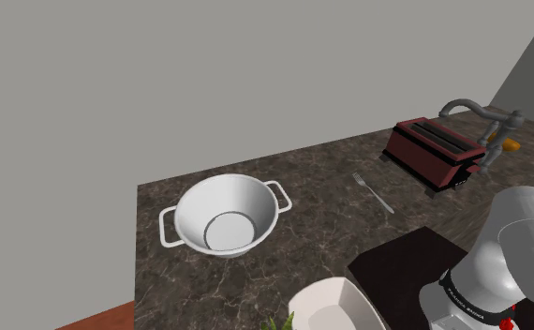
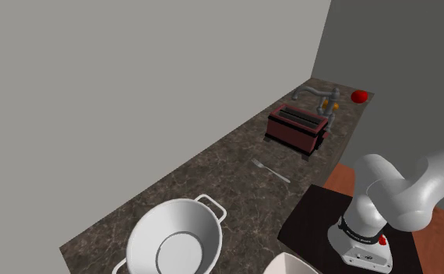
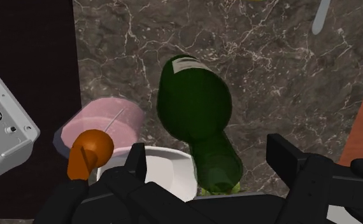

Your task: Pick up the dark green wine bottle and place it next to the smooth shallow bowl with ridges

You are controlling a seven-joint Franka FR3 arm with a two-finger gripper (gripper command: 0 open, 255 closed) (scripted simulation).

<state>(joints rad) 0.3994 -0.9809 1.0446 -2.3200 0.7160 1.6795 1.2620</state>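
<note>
In the wrist view the dark green wine bottle (image 3: 193, 108) rests on the dark marble counter (image 3: 269, 76), its neck pointing toward my gripper (image 3: 212, 164). The gripper is open: its black fingers (image 3: 140, 164) stand on either side of the neck without touching it. A smooth white bowl (image 3: 167, 168) sits right against the bottle's neck end, partly hidden under the hand. That bowl's rim also shows at the lower edge of the shoulder view (image 1: 335, 305) and of the second exterior view (image 2: 290, 267). I cannot tell whether the bottle is upright or lying down.
A pink cup (image 3: 107, 118) with an orange ball (image 3: 91, 149) sits beside the bowl, by the black stand (image 3: 27, 63). A white two-handled pot (image 1: 223, 216), a fork (image 1: 373, 192), a dark red toaster (image 1: 434, 150) and a faucet (image 1: 481, 112) lie farther along the counter.
</note>
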